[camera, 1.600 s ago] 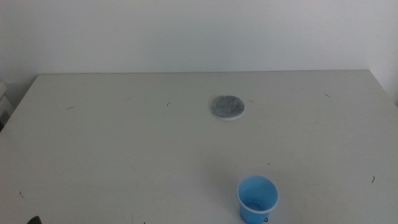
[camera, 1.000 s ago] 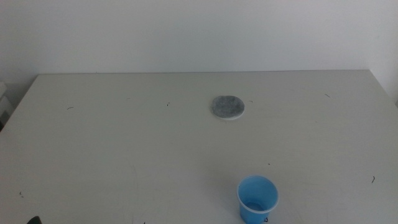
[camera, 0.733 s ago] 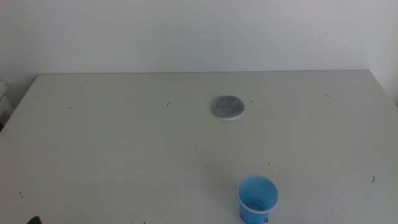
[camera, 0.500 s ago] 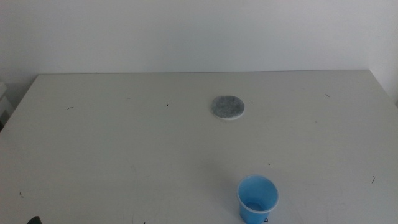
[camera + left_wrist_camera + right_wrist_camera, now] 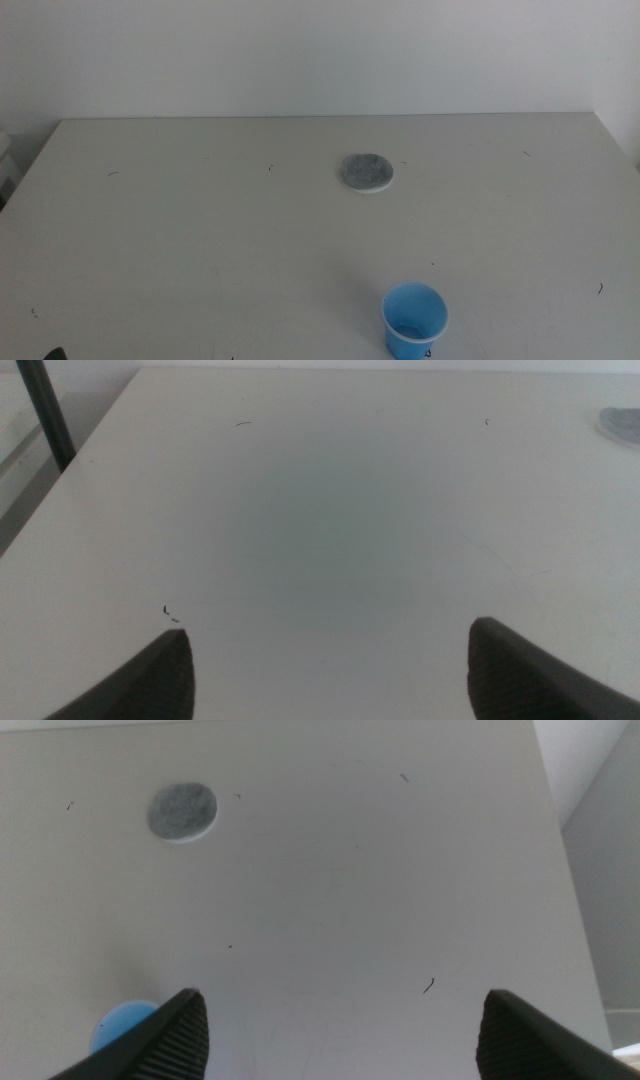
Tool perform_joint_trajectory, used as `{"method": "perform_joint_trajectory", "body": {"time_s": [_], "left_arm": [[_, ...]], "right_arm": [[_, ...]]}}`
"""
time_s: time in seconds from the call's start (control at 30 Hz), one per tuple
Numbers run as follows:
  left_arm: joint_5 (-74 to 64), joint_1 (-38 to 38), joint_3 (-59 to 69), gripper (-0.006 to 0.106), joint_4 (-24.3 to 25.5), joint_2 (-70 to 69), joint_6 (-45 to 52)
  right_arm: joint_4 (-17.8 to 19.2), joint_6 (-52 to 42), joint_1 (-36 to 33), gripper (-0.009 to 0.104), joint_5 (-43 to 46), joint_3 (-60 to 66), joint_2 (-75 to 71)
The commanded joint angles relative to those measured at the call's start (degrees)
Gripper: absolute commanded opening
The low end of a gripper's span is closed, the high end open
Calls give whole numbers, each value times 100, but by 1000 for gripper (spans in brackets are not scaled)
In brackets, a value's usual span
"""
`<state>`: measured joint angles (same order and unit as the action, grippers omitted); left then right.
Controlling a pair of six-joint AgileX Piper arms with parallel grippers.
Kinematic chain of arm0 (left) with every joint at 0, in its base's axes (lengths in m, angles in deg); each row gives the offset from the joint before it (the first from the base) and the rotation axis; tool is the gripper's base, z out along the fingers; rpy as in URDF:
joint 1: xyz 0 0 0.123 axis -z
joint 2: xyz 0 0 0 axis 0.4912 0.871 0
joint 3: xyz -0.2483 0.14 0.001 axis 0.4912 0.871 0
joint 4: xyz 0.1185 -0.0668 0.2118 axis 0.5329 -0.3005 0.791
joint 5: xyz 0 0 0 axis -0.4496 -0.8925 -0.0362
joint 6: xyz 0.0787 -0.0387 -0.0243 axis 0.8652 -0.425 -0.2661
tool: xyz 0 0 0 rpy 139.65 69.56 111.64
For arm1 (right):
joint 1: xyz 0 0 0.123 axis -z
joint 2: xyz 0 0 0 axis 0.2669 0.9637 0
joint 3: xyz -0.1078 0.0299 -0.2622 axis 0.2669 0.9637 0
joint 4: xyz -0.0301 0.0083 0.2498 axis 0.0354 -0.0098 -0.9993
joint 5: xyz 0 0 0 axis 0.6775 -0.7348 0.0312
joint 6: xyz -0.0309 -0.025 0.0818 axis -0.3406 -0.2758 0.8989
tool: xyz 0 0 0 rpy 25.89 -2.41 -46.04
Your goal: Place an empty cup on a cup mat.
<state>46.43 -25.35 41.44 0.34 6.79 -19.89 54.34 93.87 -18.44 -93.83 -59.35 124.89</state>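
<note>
A small bright blue cup [image 5: 414, 320] stands upright and empty near the table's front edge, a black mark at its base. It also shows in the right wrist view as the cup [image 5: 122, 1022]. The round grey cup mat [image 5: 366, 172] with a thin white rim lies farther back, near the table's middle, and appears as the cup mat [image 5: 182, 811] in the right wrist view and at the picture's edge as the cup mat [image 5: 622, 426] in the left wrist view. My left gripper [image 5: 330, 665] is open over bare table. My right gripper [image 5: 345, 1030] is open, well above the table, apart from the cup.
The white table [image 5: 200, 230] carries a few small dark specks. A white wall rises behind it. A dark post [image 5: 42, 410] stands off the table's left edge. The table's right edge [image 5: 560, 860] drops to a grey floor.
</note>
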Motion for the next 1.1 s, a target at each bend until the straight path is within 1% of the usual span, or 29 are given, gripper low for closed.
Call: {"method": "perform_joint_trajectory", "body": {"time_s": [0.0, 0.1, 0.2, 0.33, 0.47, 0.63, 0.7, 0.87, 1.07], "left_arm": [[384, -6, -34, 105, 2, -20, -62], [384, -6, -34, 105, 2, -20, -62], [384, -6, -34, 105, 2, -20, -62], [384, -6, -34, 105, 2, -20, -62], [384, -6, -34, 105, 2, -20, -62], [384, -6, -34, 105, 2, -20, -62], [384, -6, -34, 105, 2, -20, -62], [384, -6, -34, 105, 2, -20, -62], [384, -6, -34, 105, 2, -20, -62]], "right_arm": [[-182, -54, 37, 85, -3, -484, 276], [-353, -49, -42, 85, -200, -768, 581], [-305, 58, -409, 85, -414, -1014, 910], [67, 338, -1106, 85, -509, -1223, 1258], [439, 859, -1758, 85, -488, -1228, 1529], [867, 1220, -2437, 85, -505, -1223, 1880], [932, 1300, -2666, 85, -505, -1223, 2029], [934, 1474, -3076, 85, -505, -1216, 2436], [899, 2126, -3458, 85, -497, -997, 2784]]}}
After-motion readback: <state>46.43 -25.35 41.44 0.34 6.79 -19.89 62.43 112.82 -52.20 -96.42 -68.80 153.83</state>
